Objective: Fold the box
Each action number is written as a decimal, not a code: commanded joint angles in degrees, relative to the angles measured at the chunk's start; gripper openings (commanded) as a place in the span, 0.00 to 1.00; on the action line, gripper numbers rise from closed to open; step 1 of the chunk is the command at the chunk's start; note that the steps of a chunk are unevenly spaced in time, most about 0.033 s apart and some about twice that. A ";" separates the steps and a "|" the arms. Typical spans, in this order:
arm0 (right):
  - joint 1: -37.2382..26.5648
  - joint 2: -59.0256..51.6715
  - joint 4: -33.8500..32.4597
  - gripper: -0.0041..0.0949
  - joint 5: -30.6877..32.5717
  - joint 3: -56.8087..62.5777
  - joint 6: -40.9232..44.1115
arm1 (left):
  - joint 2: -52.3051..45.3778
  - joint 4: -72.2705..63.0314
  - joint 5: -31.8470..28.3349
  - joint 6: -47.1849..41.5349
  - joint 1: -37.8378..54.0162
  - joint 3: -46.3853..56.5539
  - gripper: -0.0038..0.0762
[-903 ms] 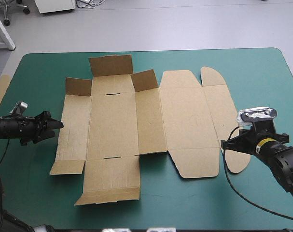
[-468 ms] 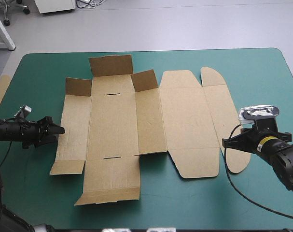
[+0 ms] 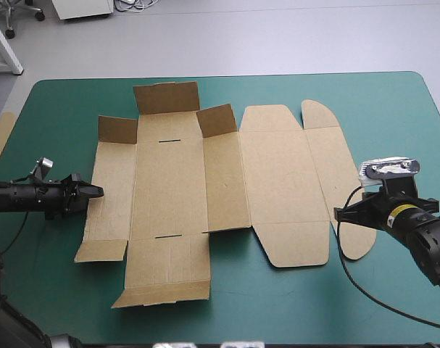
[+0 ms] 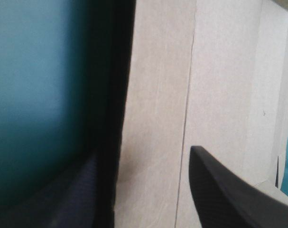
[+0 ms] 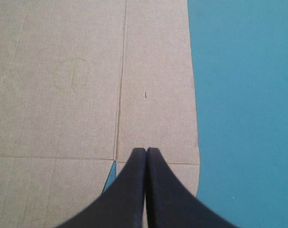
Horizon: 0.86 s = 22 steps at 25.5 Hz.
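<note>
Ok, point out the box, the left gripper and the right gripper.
box (image 3: 169, 188), high view, on its wide middle panel.
left gripper (image 3: 96, 192), high view, fingertips at the box's left edge.
right gripper (image 5: 146, 151), right wrist view, where the fingertips meet.

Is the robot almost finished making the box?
No, hardly started. The box lies almost flat; only a few far flaps tilt up. In hand: the open left gripper has the box's left edge between its fingers, while the shut right gripper sits above the right end. All the walls are left to raise and tuck.
</note>
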 commanded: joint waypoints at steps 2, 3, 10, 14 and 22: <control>0.14 -0.69 -1.00 0.02 -2.87 -2.03 -0.44 | -1.85 -4.87 6.46 0.89 -0.28 -1.04 0.56; 0.14 -0.69 -1.00 0.02 -2.87 -2.03 -0.44 | -1.85 -4.87 6.46 0.89 -0.72 -1.04 0.56; 0.14 -0.69 -1.00 0.02 -2.87 -2.03 -0.44 | -1.85 -3.91 6.46 1.74 -8.05 -0.48 0.56; 0.14 -0.69 -0.87 0.02 -2.87 -2.03 -0.44 | -1.85 -2.25 5.52 2.12 -11.42 -0.48 0.56; 0.14 -0.80 -0.87 0.02 -2.74 -2.03 -0.32 | -2.48 -3.75 5.25 2.86 -11.42 -0.48 0.52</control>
